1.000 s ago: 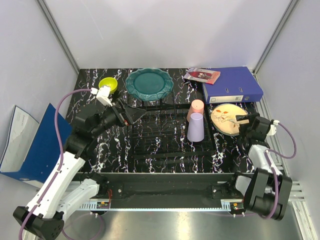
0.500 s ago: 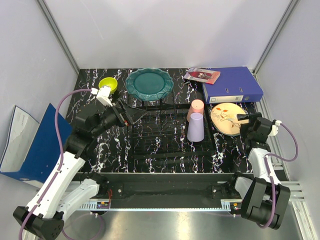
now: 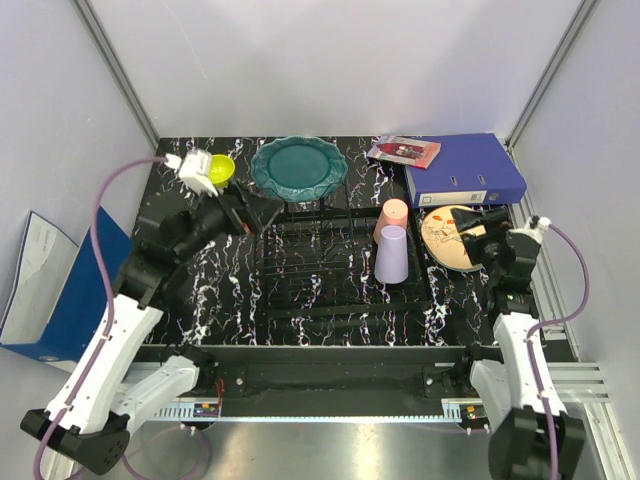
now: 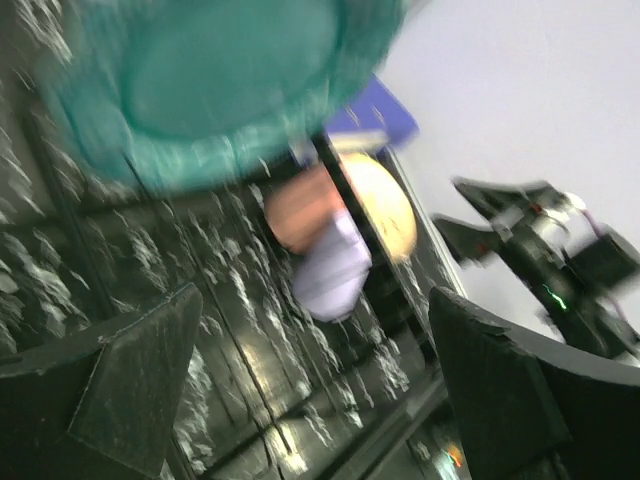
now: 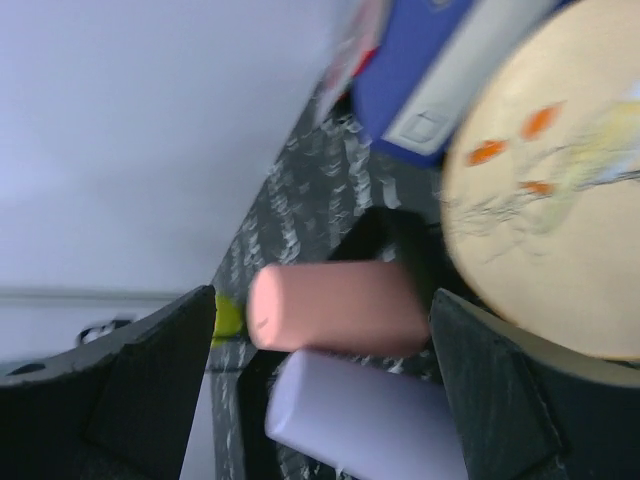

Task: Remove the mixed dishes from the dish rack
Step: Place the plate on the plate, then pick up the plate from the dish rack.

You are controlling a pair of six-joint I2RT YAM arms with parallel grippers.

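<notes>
— Well, where do we see the dish rack (image 3: 330, 262)?
— Middle of the table (image 3: 205, 290), with the teal scalloped plate (image 3: 299, 167) at its far edge, and the lavender cup (image 3: 392, 256) and pink cup (image 3: 393, 214) at its right end.
— And our hands?
— Our left gripper (image 3: 268, 214) and right gripper (image 3: 483, 230) both gape, empty.

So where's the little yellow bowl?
In the top view, the small yellow bowl sits far back on the left side, just left of the teal scalloped plate.
</notes>
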